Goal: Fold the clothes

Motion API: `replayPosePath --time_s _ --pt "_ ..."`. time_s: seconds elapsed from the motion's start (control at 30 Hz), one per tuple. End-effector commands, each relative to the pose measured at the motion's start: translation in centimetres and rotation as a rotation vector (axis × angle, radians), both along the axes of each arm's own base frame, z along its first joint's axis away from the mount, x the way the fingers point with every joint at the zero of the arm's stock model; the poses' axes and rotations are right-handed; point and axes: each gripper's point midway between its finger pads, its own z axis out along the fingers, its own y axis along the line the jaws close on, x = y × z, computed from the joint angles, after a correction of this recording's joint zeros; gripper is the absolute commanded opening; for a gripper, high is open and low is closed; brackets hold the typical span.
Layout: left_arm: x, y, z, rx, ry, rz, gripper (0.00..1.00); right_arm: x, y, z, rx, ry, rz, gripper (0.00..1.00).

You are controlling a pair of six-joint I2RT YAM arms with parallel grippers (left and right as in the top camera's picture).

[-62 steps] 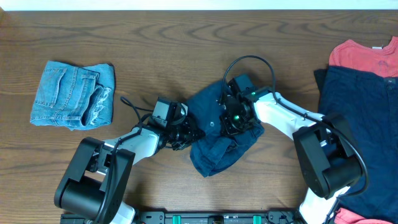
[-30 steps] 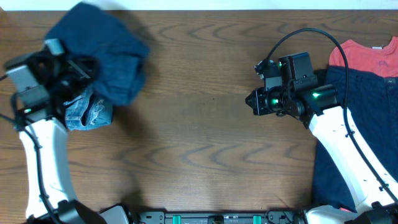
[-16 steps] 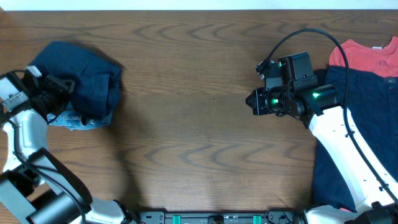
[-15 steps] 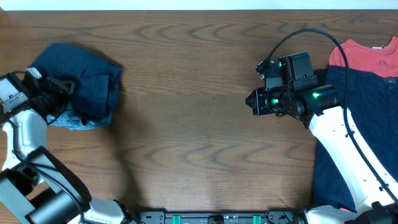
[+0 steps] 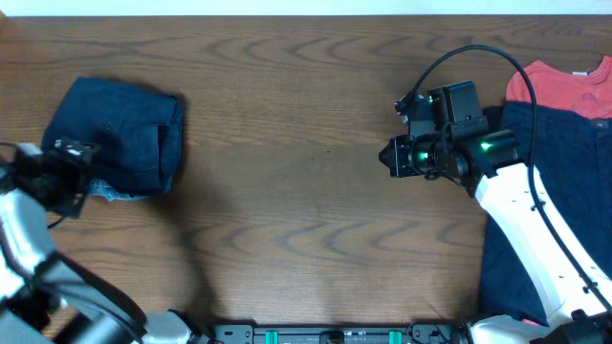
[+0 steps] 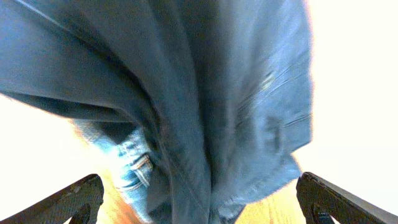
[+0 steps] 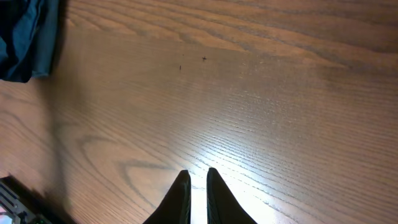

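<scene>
Folded dark navy shorts (image 5: 117, 132) lie at the table's left on top of the light-blue denim shorts (image 5: 117, 195), of which only an edge shows. My left gripper (image 5: 80, 168) is at their left edge, open and holding nothing. In the left wrist view the navy shorts (image 6: 205, 93) fill the picture, with denim (image 6: 134, 171) peeking out beneath; the left gripper (image 6: 199, 208) has its fingers (image 6: 78, 199) spread to the corners. My right gripper (image 5: 386, 158) hovers over bare wood right of centre, shut and empty; in its own view the right gripper (image 7: 198, 185) shows wood ahead and a bit of the navy shorts at the upper left.
A pile sits at the right edge: a red T-shirt (image 5: 559, 84) under a large dark navy garment (image 5: 559, 201). Bare brown wood (image 5: 287, 191) lies between the two arms. The right arm's cable (image 5: 459, 57) loops above it.
The left gripper has opened and let go of the navy shorts, which now rest on the denim shorts. It has drawn back toward the lower left. The right arm has risen and moved a little to the right.
</scene>
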Motion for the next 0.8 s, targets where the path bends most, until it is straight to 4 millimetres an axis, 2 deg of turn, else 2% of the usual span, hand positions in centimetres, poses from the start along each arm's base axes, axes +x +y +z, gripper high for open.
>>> replayPosePath --time_s 0.0,0.03,0.07,0.1,0.13,0.2,0.27,0.37,0.43,0.5,0.57,0.63,0.7,0.77 --pt "-0.7 0.8 4.3 0.132 -0.08 -0.013 0.99 0.3 -0.4 0.2 -0.009 -0.004 -0.025 0.1" --pt "-0.7 0.9 5.0 0.15 -0.096 -0.011 0.94 0.3 -0.4 0.2 -0.009 -0.004 -0.025 0.1" --pt "-0.6 0.9 5.7 0.171 -0.115 -0.013 0.72 0.3 -0.4 0.2 -0.009 -0.004 -0.026 0.1" --pt "-0.2 0.8 6.3 0.193 -0.134 -0.022 0.42 0.3 -0.5 0.2 -0.011 -0.004 -0.027 0.11" --pt "0.2 0.8 6.6 0.207 -0.147 -0.03 0.27 0.3 -0.6 0.1 -0.016 -0.006 -0.03 0.11" --pt "1.6 0.5 6.9 0.257 -0.178 -0.078 0.11 0.4 -0.8 0.1 -0.028 -0.009 -0.037 0.1" --pt "3.4 0.0 6.8 0.341 -0.211 -0.172 0.06 0.4 -0.8 0.1 -0.028 -0.009 -0.037 0.1" --pt "6.7 -1.0 5.7 0.43 -0.253 -0.296 0.06 0.5 -0.8 0.0 -0.032 -0.011 -0.039 0.11" --pt "8.7 -1.6 4.0 0.428 -0.261 -0.339 0.06 0.6 -1.0 0.0 -0.044 -0.014 -0.046 0.11" --pt "9.5 -2.0 1.1 0.398 -0.214 -0.357 0.06 0.6 -1.1 -0.1 -0.049 -0.015 -0.05 0.11" --pt "9.3 -2.2 -2.5 0.346 -0.124 -0.36 0.06 0.6 -1.1 -0.1 -0.044 -0.006 -0.063 0.11" --pt "7.6 -2.3 -6.3 0.257 0.014 -0.326 0.06 0.5 -1.2 -0.1 -0.043 -0.001 -0.067 0.11" --pt "5.5 -2.0 -8.8 0.191 0.143 -0.259 0.06 0.5 -1.2 -0.1 -0.043 -0.001 -0.067 0.11" --pt "4.6 -1.9 -9.9 0.178 0.202 -0.244 0.09 0.5 -1.2 -0.1 -0.043 -0.001 -0.067 0.11"
